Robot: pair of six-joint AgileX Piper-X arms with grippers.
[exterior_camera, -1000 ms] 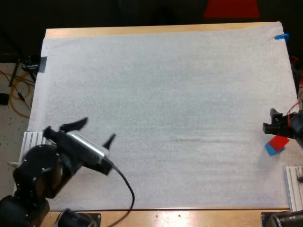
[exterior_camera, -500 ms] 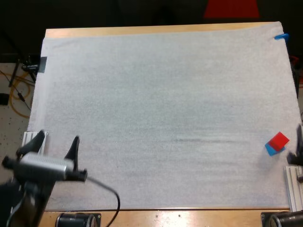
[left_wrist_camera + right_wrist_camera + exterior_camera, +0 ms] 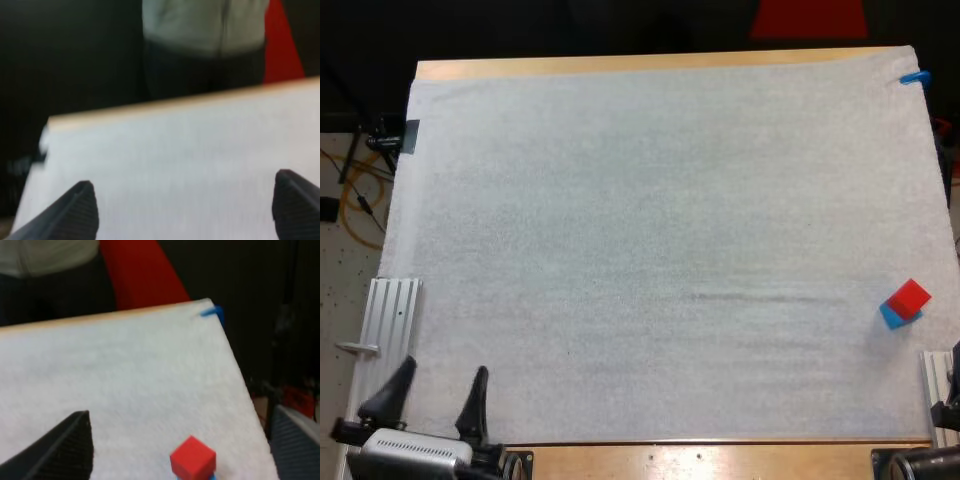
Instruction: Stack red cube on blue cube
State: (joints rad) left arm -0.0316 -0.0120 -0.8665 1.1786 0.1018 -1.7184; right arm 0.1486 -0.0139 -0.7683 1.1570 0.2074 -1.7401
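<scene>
The small red cube (image 3: 910, 297) sits atop the small blue cube (image 3: 892, 318) near the right edge of the white mat (image 3: 650, 200), the stacking apparently complete, while the left gripper (image 3: 442, 368) and right gripper (image 3: 181, 412) hang empty, fingers spread wide.

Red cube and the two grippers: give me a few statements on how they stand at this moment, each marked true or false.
1. The red cube sits on the blue cube. True.
2. The left gripper is shut on the red cube. False: it is open, at the mat's near left corner, far from both cubes.
3. The right gripper is open, its fingers apart and clear of the cubes. True.
4. The two cubes stand in the middle of the mat. False: they are close to its right edge.
5. A person stands beyond the far side of the table. True.
</scene>
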